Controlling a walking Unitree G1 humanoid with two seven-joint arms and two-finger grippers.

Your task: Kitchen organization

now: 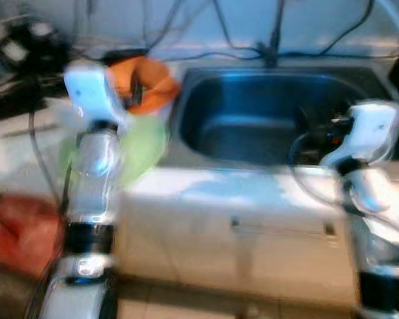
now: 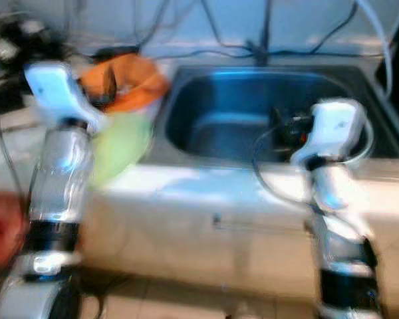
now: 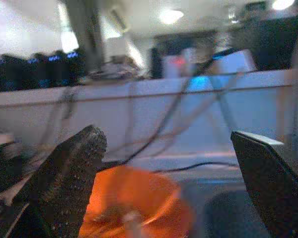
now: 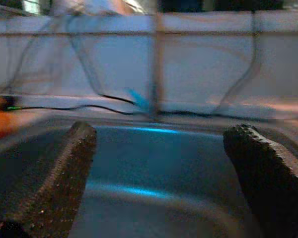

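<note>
Risk of knocking the orange bowl [image 3: 134, 201] left of the sink [image 1: 279, 116] off the bench [image 1: 206, 189], with left jaws [image 3: 174, 183] spread wide just before it, right jaws [image 4: 161, 173] spread over the sink, views blurred.

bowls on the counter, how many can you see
1, though blur may hide more: an orange bowl at the sink's back left corner, with a green plate in front of it, nearer the counter edge beside the sink.
</note>
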